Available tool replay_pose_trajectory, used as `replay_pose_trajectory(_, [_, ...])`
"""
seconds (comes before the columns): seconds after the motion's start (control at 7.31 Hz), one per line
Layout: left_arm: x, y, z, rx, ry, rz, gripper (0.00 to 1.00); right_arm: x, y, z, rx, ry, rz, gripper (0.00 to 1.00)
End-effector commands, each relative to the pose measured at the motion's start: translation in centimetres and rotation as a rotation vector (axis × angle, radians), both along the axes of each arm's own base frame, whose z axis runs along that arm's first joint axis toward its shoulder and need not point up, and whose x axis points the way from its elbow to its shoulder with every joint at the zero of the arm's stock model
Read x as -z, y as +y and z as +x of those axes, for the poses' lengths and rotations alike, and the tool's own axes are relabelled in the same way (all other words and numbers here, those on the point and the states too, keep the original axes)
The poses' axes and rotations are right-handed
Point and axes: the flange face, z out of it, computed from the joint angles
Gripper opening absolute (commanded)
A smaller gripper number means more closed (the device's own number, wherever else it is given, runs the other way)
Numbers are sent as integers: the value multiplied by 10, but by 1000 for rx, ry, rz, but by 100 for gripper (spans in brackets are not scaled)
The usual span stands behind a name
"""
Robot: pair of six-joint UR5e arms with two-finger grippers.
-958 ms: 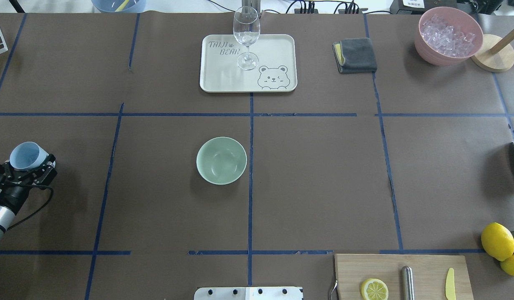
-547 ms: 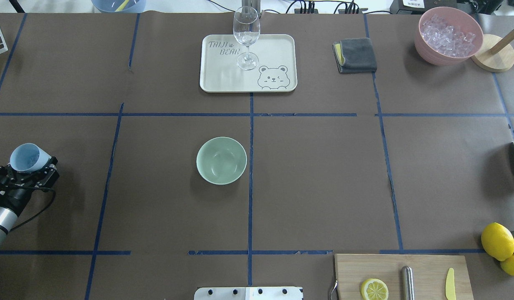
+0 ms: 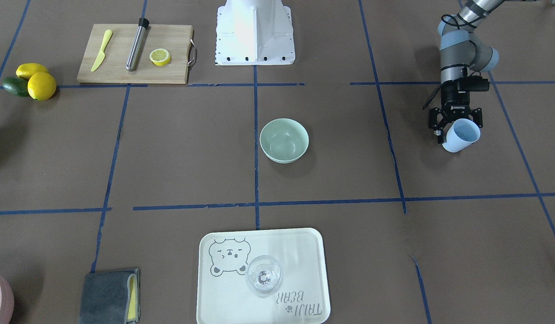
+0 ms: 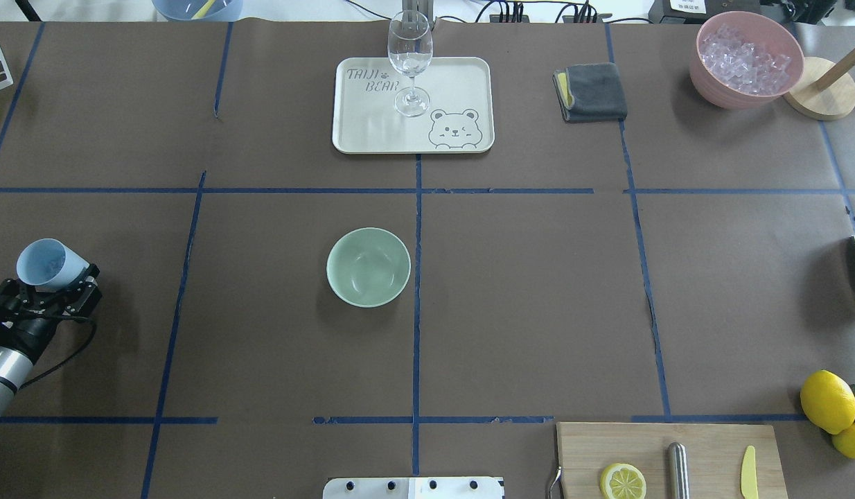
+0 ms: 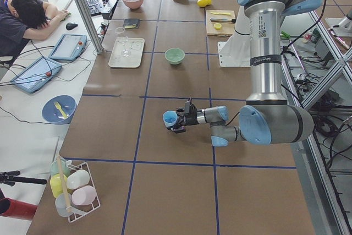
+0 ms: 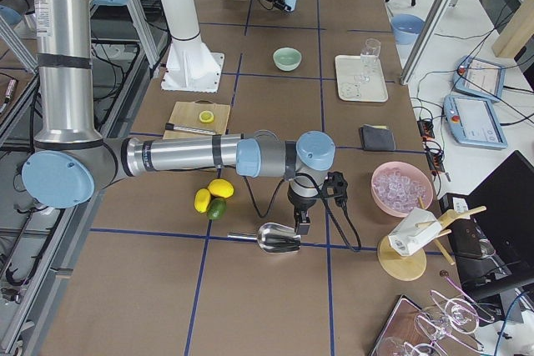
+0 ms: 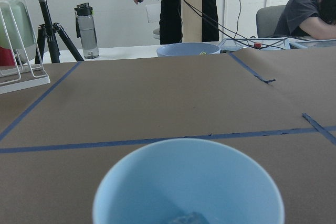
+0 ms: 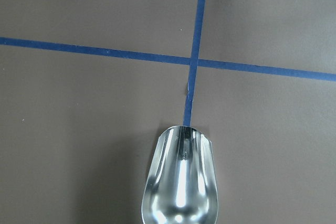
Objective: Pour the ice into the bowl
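The pale mint-green bowl (image 4: 368,267) stands upright near the table's middle, also in the front view (image 3: 284,140). My left gripper (image 4: 57,281) is starting to close on a tilted light blue cup (image 4: 48,263) at the table's far left, well apart from the bowl. In the left wrist view the cup (image 7: 189,187) fills the bottom and a small glassy piece of ice (image 7: 186,217) shows low inside it. My right gripper (image 6: 299,224) hangs over the handle end of a metal scoop (image 8: 181,182) at the far right. Its fingers do not show.
A pink tub (image 4: 704,76) of ice cubes stands back right beside a wooden stand (image 4: 819,97). A tray (image 4: 462,83) with a wine glass (image 4: 409,55) and a grey cloth (image 4: 592,91) are at the back. A cutting board (image 4: 711,450) and lemons (image 4: 827,400) are front right.
My left gripper with the blue cup has shifted slightly right and toward the robot. The bowl has not moved.
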Motion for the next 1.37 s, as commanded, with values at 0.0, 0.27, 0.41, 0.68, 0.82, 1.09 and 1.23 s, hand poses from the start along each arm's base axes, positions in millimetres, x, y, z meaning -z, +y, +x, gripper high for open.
replay_pose_trajectory(0.0, [3,0,0,-6,4,3,16,0,-1,0,0,1,1,100])
replay_pose_trajectory(0.27, [18,1,-4,-13,66,20,0,0,0,1,-3,-1,0,100])
replay_pose_trajectory(0.41, [24,3,-11,-27,47,52,0,0,0,2,-5,1,0,100])
replay_pose_trajectory(0.68, [50,3,-8,-95,-118,177,0,-5,1,3,-6,1,-11,100])
replay_pose_trajectory(0.82, [70,0,2,-148,-155,220,0,-9,2,4,-9,0,-19,100])
replay_pose_trajectory(1.09, [98,-7,29,-211,-185,273,0,-13,3,13,-20,0,-19,100])
replay_pose_trajectory(1.23, [119,-13,45,-228,-308,358,0,-12,3,17,-24,1,-15,100])
